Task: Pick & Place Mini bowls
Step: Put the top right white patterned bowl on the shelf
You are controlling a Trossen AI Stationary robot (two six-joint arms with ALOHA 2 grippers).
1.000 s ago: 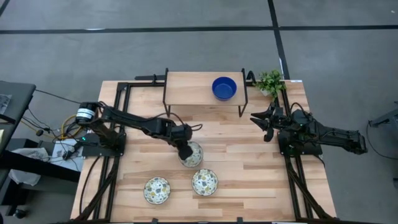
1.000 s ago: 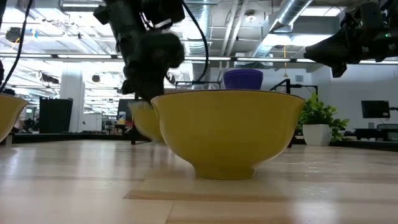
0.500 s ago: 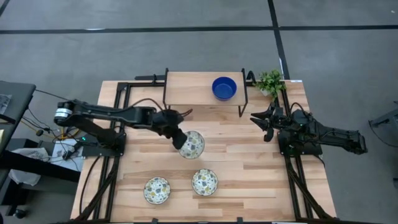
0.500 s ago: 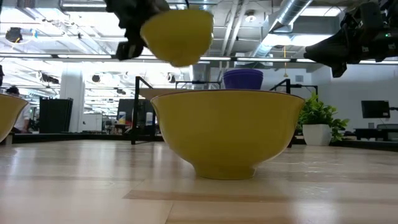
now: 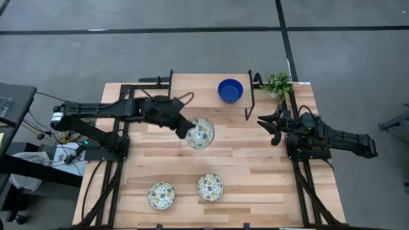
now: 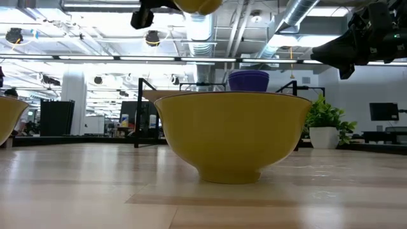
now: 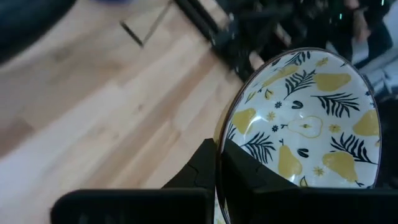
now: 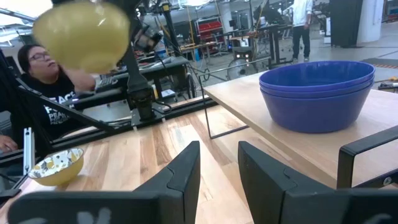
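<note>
Clamped on the rim of a patterned mini bowl (image 5: 200, 133), my left gripper (image 5: 185, 129) held it tilted, clear above the table (image 5: 255, 166), for carrying toward the raised shelf (image 5: 192, 89) with the blue bowls (image 5: 230, 90). My right gripper (image 5: 273, 128) waited, fingers apart.

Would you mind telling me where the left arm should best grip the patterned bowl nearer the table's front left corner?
Grip the rim of the front-left patterned bowl, one finger inside and one outside, coming straight down. It sits upright with its mouth open upward, and the bowl beside it stands apart. The left end effector holds its lifted bowl this way, by the rim.
</note>
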